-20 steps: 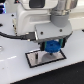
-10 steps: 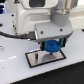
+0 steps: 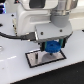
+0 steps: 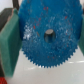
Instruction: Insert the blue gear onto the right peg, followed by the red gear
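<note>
In the exterior view the arm (image 3: 45,17) fills the upper half of the frame, white and bulky, with a dark cable running in from the left edge. Its gripper (image 3: 51,50) hangs just right of centre, teal pads either side of the blue gear (image 3: 52,47), which it holds closed between them. Gear and gripper sit directly over the plate (image 3: 44,58), a white rectangle with a black edge lying on the white table (image 3: 15,70) in the lower middle of the frame. The gear hovers above the plate. The wrist view is nearly filled by the blue gear (image 4: 49,36), its toothed rim sharp along the lower edge. A teal pad (image 4: 10,42) presses against its rim at the left side of the frame, and a sliver of the other pad shows at the right edge. In the gear's centre hole stands no peg; the peg is still below the gear. A speck of red (image 4: 2,81) shows in the lower left corner, too small to identify.
</note>
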